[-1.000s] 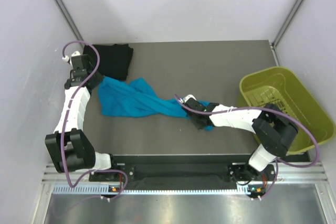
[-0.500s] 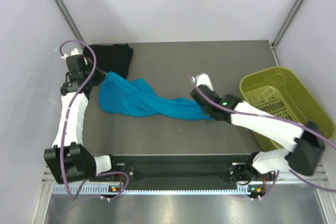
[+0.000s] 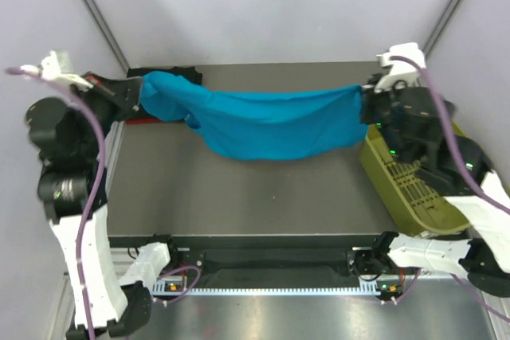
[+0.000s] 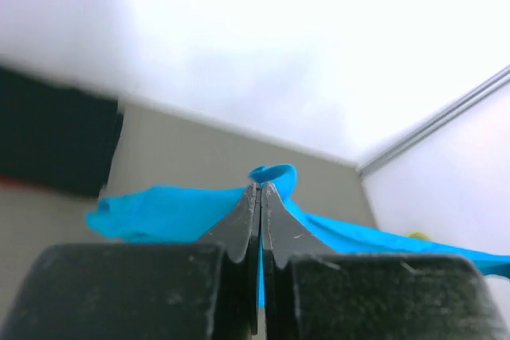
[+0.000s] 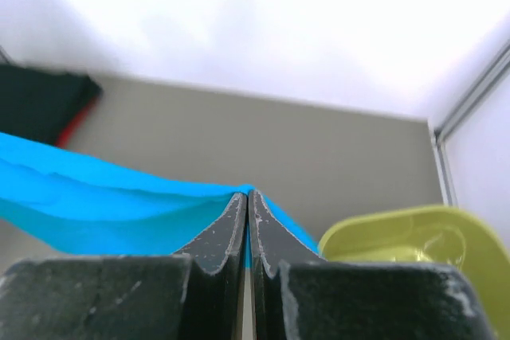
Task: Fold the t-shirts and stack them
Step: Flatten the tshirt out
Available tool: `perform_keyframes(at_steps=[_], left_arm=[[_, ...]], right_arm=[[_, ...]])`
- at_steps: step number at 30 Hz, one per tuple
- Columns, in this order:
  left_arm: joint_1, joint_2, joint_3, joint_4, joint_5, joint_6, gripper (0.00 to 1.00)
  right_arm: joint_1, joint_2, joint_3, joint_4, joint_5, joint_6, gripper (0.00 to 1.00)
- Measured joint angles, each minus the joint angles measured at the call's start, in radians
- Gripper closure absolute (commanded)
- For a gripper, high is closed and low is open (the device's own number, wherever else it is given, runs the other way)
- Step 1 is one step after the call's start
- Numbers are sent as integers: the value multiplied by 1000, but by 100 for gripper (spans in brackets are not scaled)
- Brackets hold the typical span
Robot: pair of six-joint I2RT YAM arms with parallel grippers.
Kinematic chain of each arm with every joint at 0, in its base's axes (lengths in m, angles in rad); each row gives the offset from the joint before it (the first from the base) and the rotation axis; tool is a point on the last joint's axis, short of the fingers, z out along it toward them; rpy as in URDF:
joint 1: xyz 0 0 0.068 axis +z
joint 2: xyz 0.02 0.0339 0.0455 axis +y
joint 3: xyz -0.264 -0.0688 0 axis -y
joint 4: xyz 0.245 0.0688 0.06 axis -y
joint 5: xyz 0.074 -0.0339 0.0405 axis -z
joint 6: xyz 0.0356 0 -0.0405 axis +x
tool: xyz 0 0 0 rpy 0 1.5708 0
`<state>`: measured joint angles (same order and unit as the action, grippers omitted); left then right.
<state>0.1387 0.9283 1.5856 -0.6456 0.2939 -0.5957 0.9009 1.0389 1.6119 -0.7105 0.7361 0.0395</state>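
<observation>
Teal-blue t-shirt (image 3: 271,123) lifted clear of the counter (image 3: 255,197), stretched as a long band above the counter's far half and sagging in the middle. Left end pinched in the left jaws, high over the counter's far-left corner. Right end pinched in the right jaws, over the counter's far-right edge. Both pairs clenched tight on a thin fold of teal cloth, closed almost flush in each wrist view.

Black t-shirt (image 3: 187,76) lying on the counter's far-left corner, partly hidden behind the hanging teal cloth. Red t-shirt (image 3: 137,119) showing only as a thin strip near the counter's left edge, peeking from under the black one; the rest of it hidden.

Left arm (image 3: 68,141) raised tall beside the counter's left edge. Right arm (image 3: 430,129) raised at the counter's right edge, over the yellow-green bin (image 3: 414,189) standing there.
</observation>
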Motion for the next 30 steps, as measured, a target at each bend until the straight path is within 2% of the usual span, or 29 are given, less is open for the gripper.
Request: perform_keyframes(at_steps=[5, 8, 12, 16, 19, 24, 30], left_arm=[[0, -41, 184, -16, -35, -7, 100], [0, -40, 183, 11, -49, -21, 100], [-1, 60, 168, 30, -67, -31, 100], [-1, 216, 180, 71, -81, -19, 100], [-1, 330, 180, 120, -74, -2, 100], [-1, 405, 182, 220, -51, 24, 100], [-1, 449, 221, 303, -52, 55, 100]], right_arm=[[0, -122, 47, 58, -41, -92, 100], [0, -185, 51, 113, -60, -156, 100], [0, -154, 60, 204, -44, -251, 100], [-37, 8, 82, 280, -14, -329, 100], [-124, 163, 142, 308, -73, -342, 100], [-303, 426, 370, 301, -212, -319, 100], [-368, 628, 656, 270, -293, -299, 100]])
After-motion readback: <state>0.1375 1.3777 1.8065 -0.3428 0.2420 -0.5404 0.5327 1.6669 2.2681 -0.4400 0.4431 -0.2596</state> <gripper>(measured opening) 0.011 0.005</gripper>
